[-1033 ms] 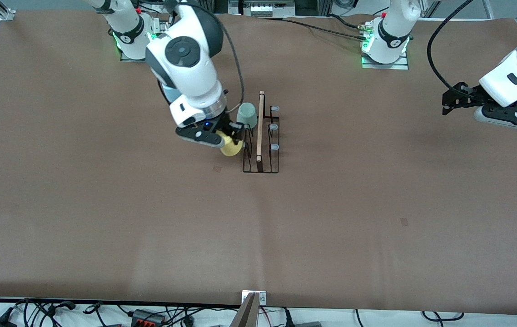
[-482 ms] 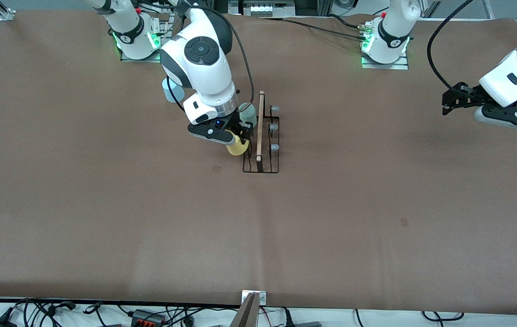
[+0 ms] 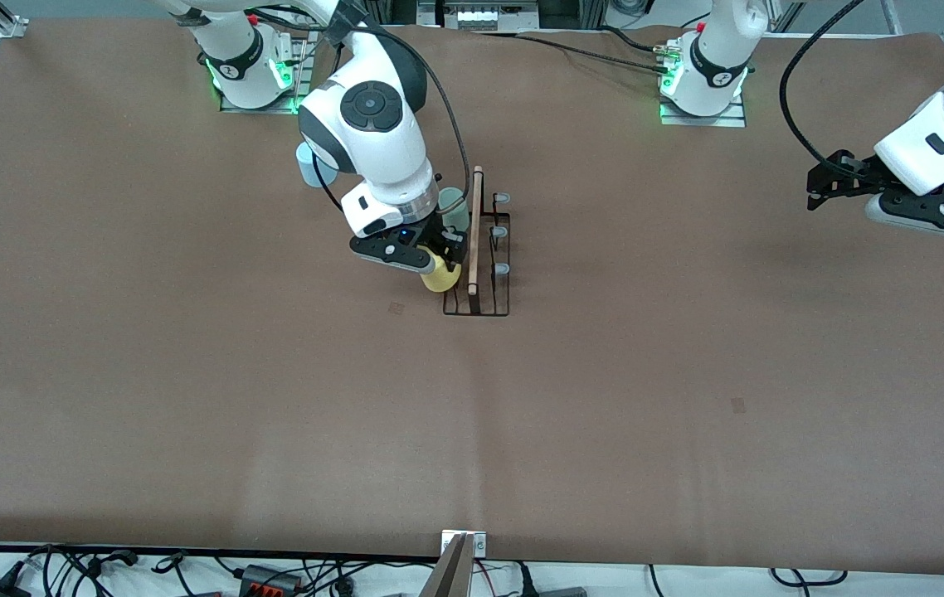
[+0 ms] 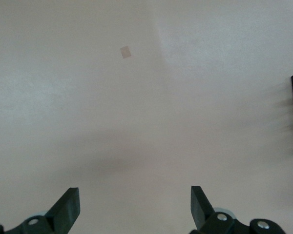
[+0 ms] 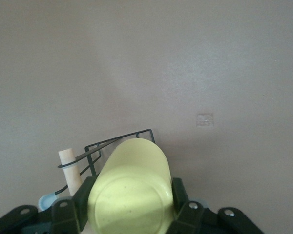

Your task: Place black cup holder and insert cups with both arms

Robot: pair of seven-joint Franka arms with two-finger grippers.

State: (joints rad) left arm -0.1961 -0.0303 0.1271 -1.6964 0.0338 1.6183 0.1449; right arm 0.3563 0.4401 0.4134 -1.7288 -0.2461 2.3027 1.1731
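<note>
The black cup holder (image 3: 477, 313) stands mid-table, its wooden rod (image 3: 474, 228) running along the top. A pale green cup (image 3: 454, 206) sits upside down on a prong at the holder's farther end. My right gripper (image 3: 436, 264) is shut on a yellow cup (image 3: 440, 280), held tilted against the holder's side that faces the right arm's end. In the right wrist view the yellow cup (image 5: 129, 190) fills the jaws of the right gripper (image 5: 130, 197), with the holder (image 5: 118, 143) just past it. A light blue cup (image 3: 305, 165) stands on the table, partly hidden by the right arm. My left gripper (image 4: 135, 204) waits open.
The left gripper (image 3: 819, 192) hangs over bare table at the left arm's end. Three free grey-blue prong tips (image 3: 501, 234) line the holder's side facing that end. A small square mark (image 3: 396, 308) lies near the holder. A clamp (image 3: 463, 547) sits on the table's front edge.
My right gripper has carried the yellow cup sideways toward the holder and slightly lower, until it meets the wire frame. The left arm has not moved.
</note>
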